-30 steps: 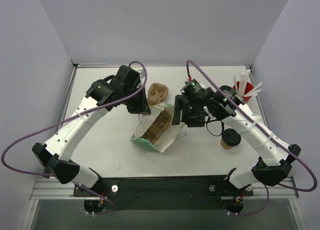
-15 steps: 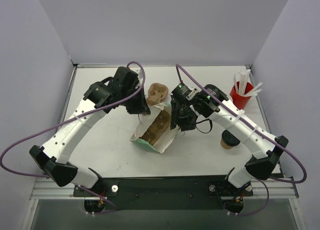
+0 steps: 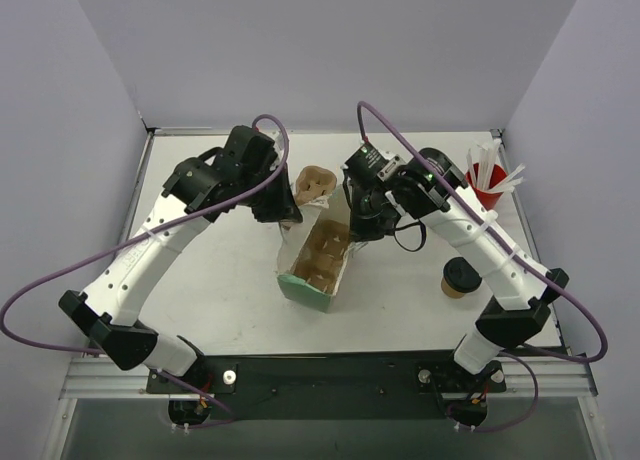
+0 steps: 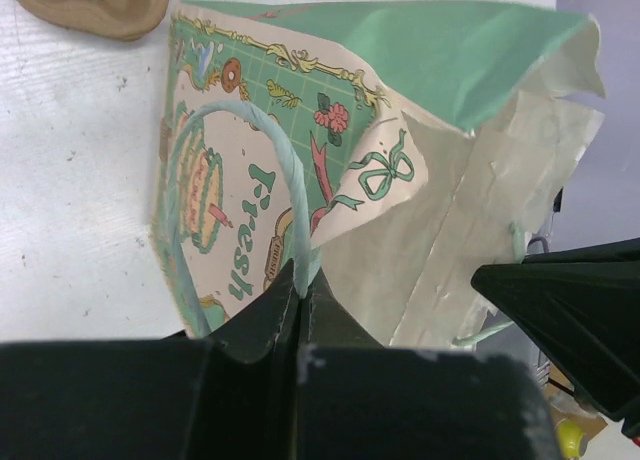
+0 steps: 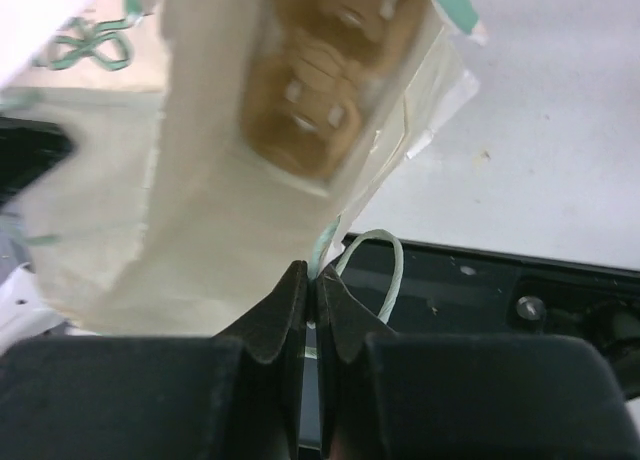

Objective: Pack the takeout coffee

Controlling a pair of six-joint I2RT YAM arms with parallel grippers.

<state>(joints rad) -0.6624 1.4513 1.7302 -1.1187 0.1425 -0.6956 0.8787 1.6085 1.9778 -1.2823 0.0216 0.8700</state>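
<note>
Item under inspection: small tapered brown paper cup with a dark top (image 3: 460, 278), upright on the white table (image 3: 220, 290) at the R side. It is outside the bag, well apart from both grippers, and just beside the R arm's forearm in the top view. It shows in neither wrist view. L gripper (image 3: 285, 215): fingers pressed together, pinching the pale green cord handle (image 4: 285, 180) of the green printed paper bag with cream lining (image 3: 300, 285). Confirmed in the L wrist view, where the cord runs straight into the closed tips (image 4: 298, 285). R gripper (image 3: 355, 230): fingers likewise pressed together on the opposite side of the bag. The R wrist view shows them closed (image 5: 310, 275) at the base of a second pale green cord loop (image 5: 385, 270), w/ the cream bag wall directly ahead. The bag stands betw. the two grippers, mouth spread open toward the camera. Inside it lies a moulded brown pulp cup carrier (image 3: 325, 255), also seen through the opening in the R wrist view (image 5: 320, 90). A second moulded brown pulp carrier (image 3: 315, 185) lies on the table just behind the bag, betw. the arms. A red cup of white sticks (image 3: 487, 185) stands at the far R, beyond the paper cup and apart from it.
</note>
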